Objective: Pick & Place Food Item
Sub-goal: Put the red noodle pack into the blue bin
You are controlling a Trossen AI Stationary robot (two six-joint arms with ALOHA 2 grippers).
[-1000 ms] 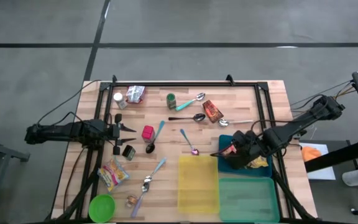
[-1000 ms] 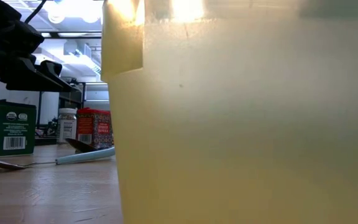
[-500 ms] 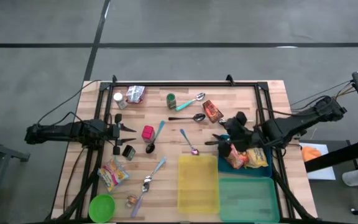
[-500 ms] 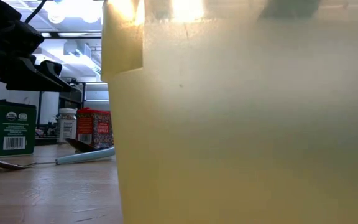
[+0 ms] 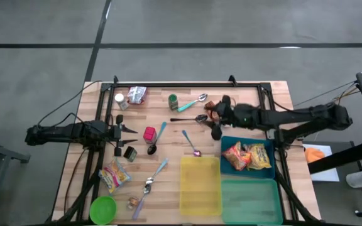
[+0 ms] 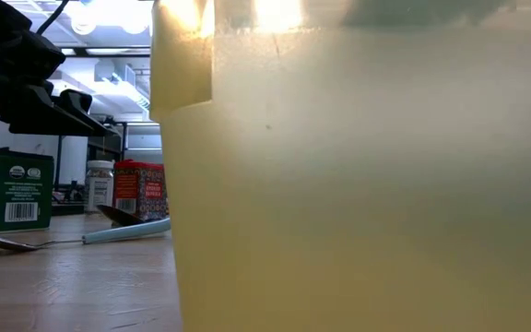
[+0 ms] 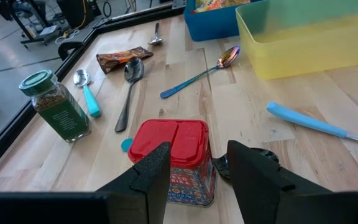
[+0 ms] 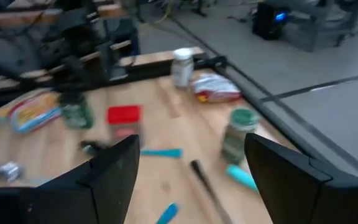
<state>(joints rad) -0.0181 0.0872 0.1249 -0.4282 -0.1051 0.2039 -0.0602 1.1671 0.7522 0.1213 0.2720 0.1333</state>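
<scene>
Right end effector (image 5: pixel 217 117) over brown snack packet (image 5: pixel 213 110).

Work surface: a light wooden butcher-block table (image 5: pixel 168 150) with a black frame along its edges.

Far side: a small white-lidded jar (image 5: pixel 119 99), a silver snack packet (image 5: pixel 136 95), a green-lidded spice jar (image 5: pixel 173 102), a teal-handled spoon (image 5: pixel 192 102), a dark spoon (image 5: pixel 190 118).

Middle: a red tin (image 5: pixel 149 134), a small dark green box (image 5: pixel 129 153), a black spoon with a light blue handle (image 5: pixel 156 138), an iridescent spoon (image 5: pixel 191 144).

Near side: a yellow snack bag (image 5: pixel 114 174), a green bowl (image 5: pixel 103 208), two further spoons (image 5: pixel 151 181), a yellow bin (image 5: pixel 200 184), a blue bin (image 5: pixel 230 142) holding snack packets, a green bin (image 5: pixel 250 201).
</scene>
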